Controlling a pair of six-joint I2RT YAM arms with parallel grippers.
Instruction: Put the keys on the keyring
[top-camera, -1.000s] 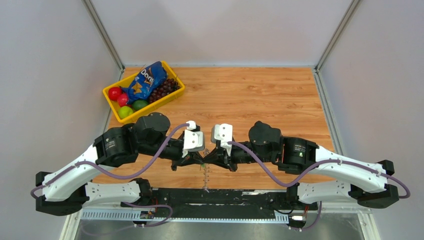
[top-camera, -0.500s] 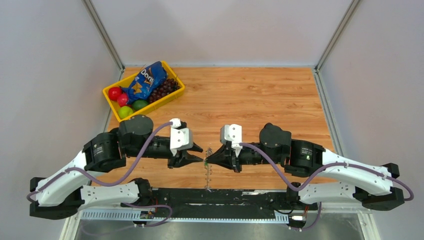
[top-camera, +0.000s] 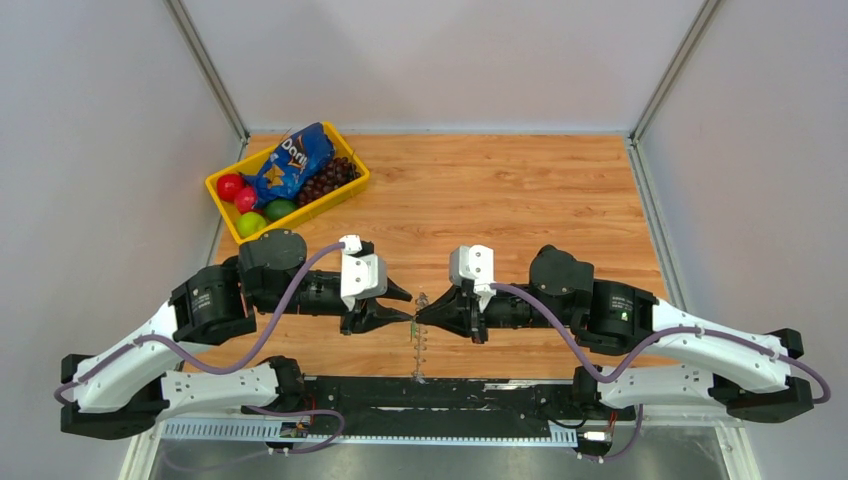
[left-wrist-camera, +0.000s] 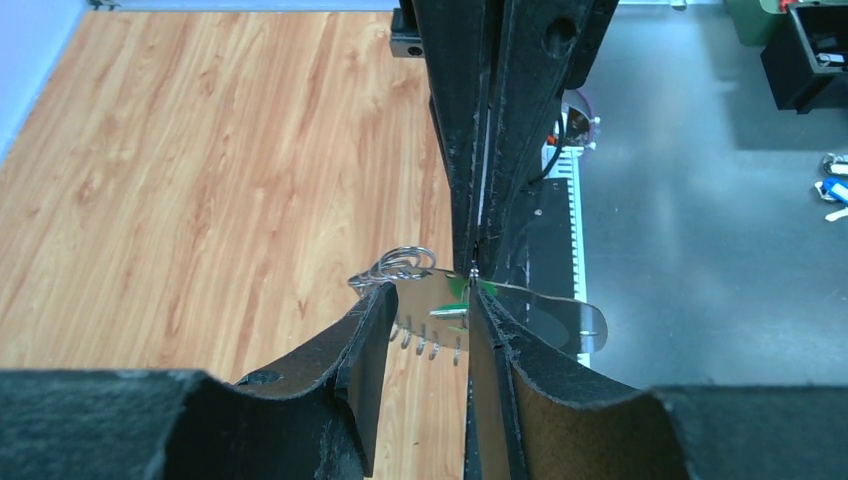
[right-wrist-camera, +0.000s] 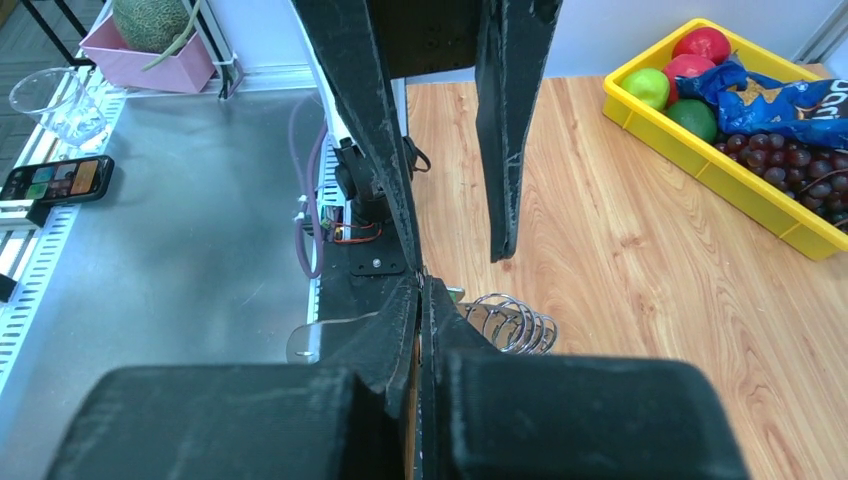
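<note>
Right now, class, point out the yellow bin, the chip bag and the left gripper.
yellow bin (top-camera: 300, 208): top external view, on its near side wall.
chip bag (top-camera: 290, 160): top external view, middle of the blue bag.
left gripper (top-camera: 410, 307): top external view, midway between its fingertips.

We see warm orange-brown wood grain across the table. At its far left corner the tray is bright yellow. In it are a blue chip bag with white lettering, red fruit, green fruit and dark purple grapes. The keyring gleams silver, and the keys show a bright green tag. The arms are white with black joints.
</note>
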